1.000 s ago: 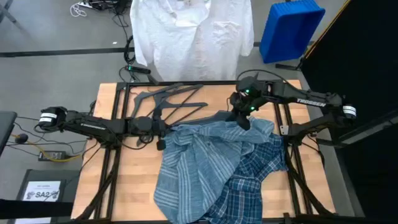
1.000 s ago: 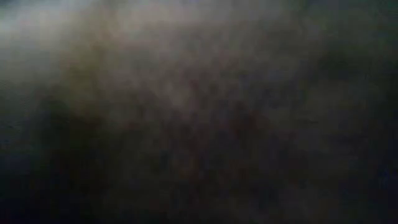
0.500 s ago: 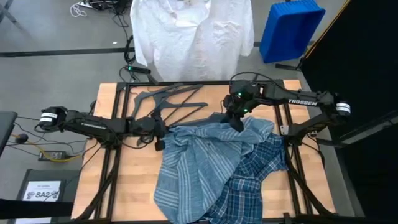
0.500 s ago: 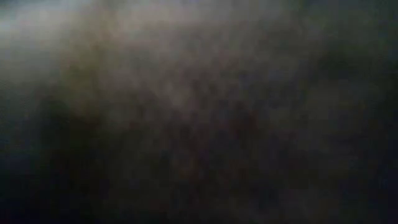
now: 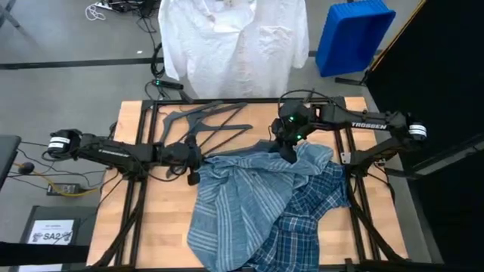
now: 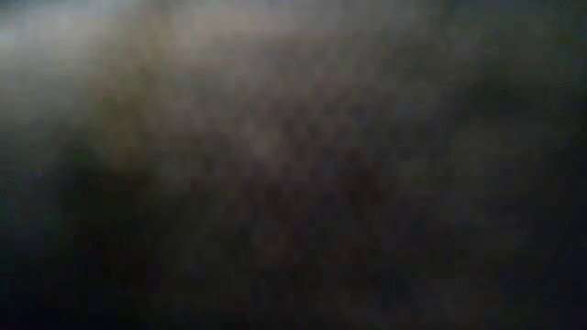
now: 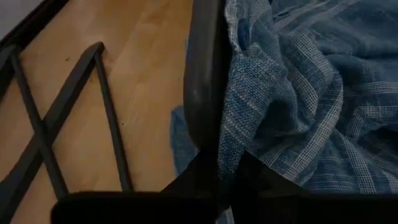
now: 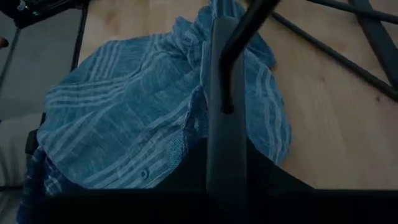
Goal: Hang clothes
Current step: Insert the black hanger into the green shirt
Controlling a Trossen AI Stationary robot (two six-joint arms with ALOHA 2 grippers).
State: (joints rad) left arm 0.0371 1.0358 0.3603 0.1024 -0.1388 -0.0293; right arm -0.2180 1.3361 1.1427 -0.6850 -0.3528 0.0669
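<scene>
The striped blue-grey shirt (image 5: 242, 200) lies crumpled across the middle of the wooden worktop (image 5: 162, 227), spreading toward 6 o'clock. The plaid shirt (image 5: 310, 219) lies partly beneath it, showing at about 4 o'clock. The white shirt (image 5: 234, 45) hangs beyond the worktop's far edge at 12 o'clock.

The left hand (image 5: 194, 160) sits at the striped shirt's 9 o'clock edge. In the left wrist view its fingers (image 7: 205, 93) are pressed together on a fold of the striped cloth (image 7: 286, 106).

The right hand (image 5: 287, 149) is at the shirt's upper edge, toward 1 o'clock. In the right wrist view a dark hanger stands between its fingers over the bunched fabric (image 8: 137, 118), with the hook curving out of it. Whether this hand is apart or together I cannot tell.

Dark grey hangers (image 5: 204, 125) lie on bare wood at about 11 o'clock, just beside the striped shirt. A blue bin (image 5: 352, 34) stands on the floor off the worktop at 1 o'clock. The low view is dark blur, and nothing can be made out.
</scene>
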